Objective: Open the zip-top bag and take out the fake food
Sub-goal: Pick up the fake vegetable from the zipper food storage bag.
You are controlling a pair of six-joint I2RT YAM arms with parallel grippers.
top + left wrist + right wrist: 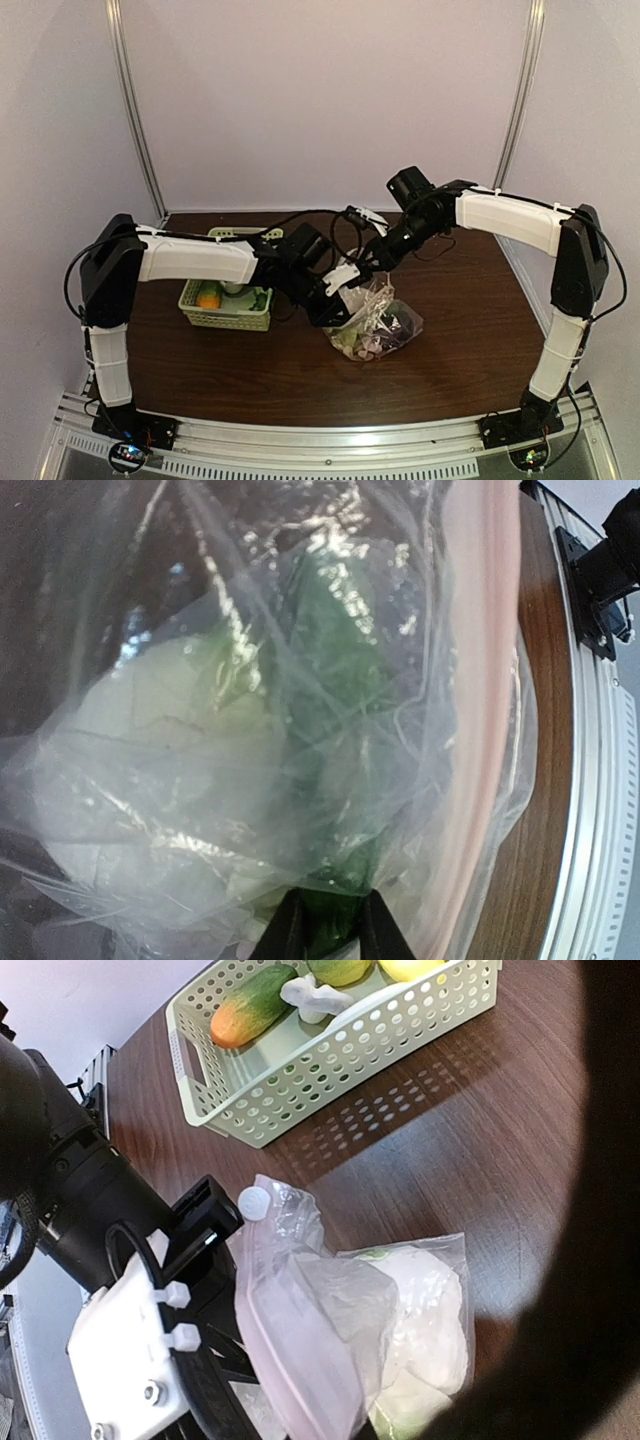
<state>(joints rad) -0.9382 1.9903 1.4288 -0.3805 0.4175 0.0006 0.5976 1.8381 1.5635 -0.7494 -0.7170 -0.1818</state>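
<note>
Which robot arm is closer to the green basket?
Left. The left arm passes right over the basket, its jaws at the zip-top bag beside it. The right arm comes from the bag's other side, jaws at its top.

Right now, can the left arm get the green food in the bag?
Probably yes: the left gripper has its fingertips either side of the green food, though I cannot tell whether bag plastic lies between.
</note>
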